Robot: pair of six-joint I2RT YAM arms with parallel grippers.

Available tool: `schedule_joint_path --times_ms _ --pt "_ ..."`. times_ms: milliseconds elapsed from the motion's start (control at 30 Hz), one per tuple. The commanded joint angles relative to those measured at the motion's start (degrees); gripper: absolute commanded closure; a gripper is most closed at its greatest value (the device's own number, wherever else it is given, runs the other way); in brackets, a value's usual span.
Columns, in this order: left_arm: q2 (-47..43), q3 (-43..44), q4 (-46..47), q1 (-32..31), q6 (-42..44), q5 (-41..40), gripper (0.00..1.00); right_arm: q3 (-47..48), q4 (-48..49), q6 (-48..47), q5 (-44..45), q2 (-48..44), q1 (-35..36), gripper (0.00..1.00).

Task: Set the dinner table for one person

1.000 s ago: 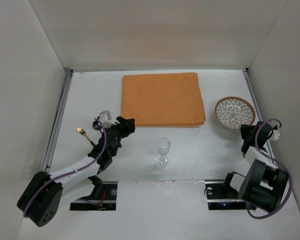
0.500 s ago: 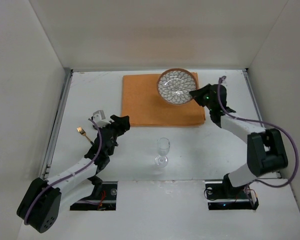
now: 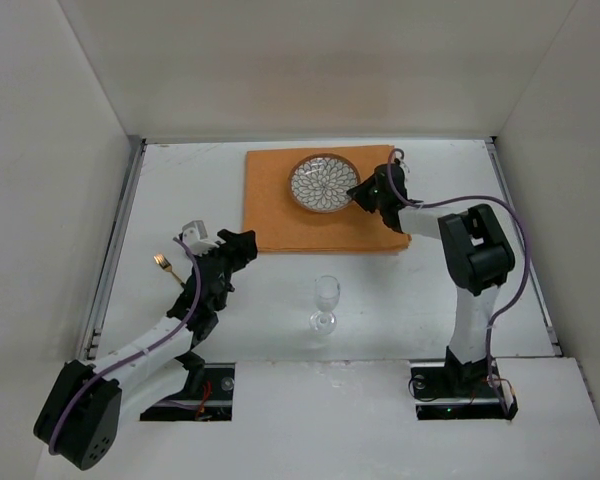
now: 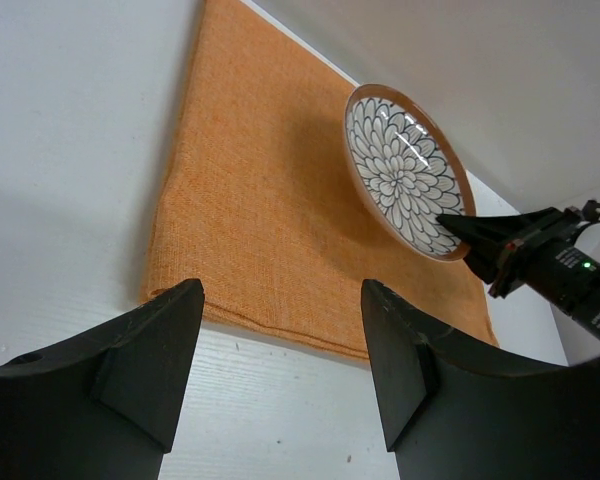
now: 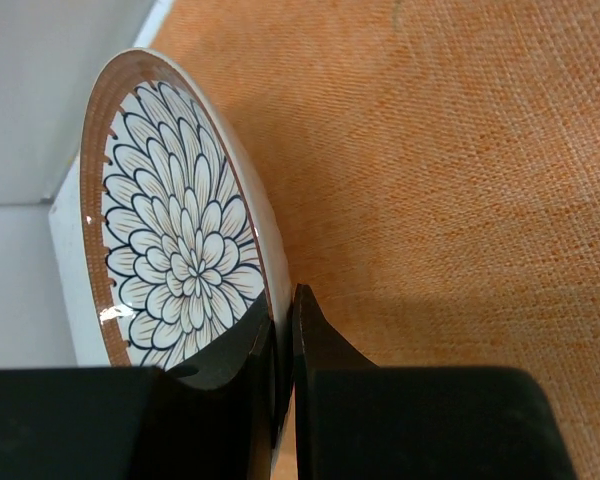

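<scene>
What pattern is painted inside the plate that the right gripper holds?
The plate has a dark-lined petal pattern on white, brown rim; clearest in right wrist view.

The dinner table (image 3: 400, 290) is a smooth, matt white top with thin grey metal rails (image 3: 117, 225) along its side edges, and the orange cloth (image 3: 280, 215) toward its far edge is coarse, visibly woven, matt fabric. The plate (image 3: 323, 183) looks like glazed ceramic, glossy enough to catch glints, with a duller brown rim. The wine glass (image 3: 325, 303) is clear and shiny, the fork (image 3: 166, 265) by the left edge looks like gold-toned metal, and the fingers (image 4: 145, 350) of the left gripper (image 4: 280, 295) and right gripper (image 5: 283, 335) are matt black and plastic-looking.
</scene>
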Motion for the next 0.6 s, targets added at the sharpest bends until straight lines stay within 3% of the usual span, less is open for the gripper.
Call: schedule_joint_path --times_ms 0,233,300,433,567 --pt "0.32 -0.76 1.97 0.12 1.04 -1.27 0.38 5.47 10.02 4.44 -1.61 0.25 1.41 0.98" --pt "1.12 -0.67 1.97 0.47 1.12 -1.28 0.38 5.56 10.02 4.97 -1.61 3.07 1.93 0.95" --pt "0.68 -0.58 1.8 0.56 0.95 -0.92 0.38 4.86 10.19 5.23 -1.35 3.6 1.94 0.85" --pt "0.59 -0.67 1.71 0.64 0.86 -0.93 0.38 1.78 11.25 4.97 0.32 2.55 2.2 0.49" --pt "0.67 -0.67 1.8 0.12 1.04 -1.27 0.38 -2.25 10.37 1.64 2.69 -2.8 2.2 0.33"
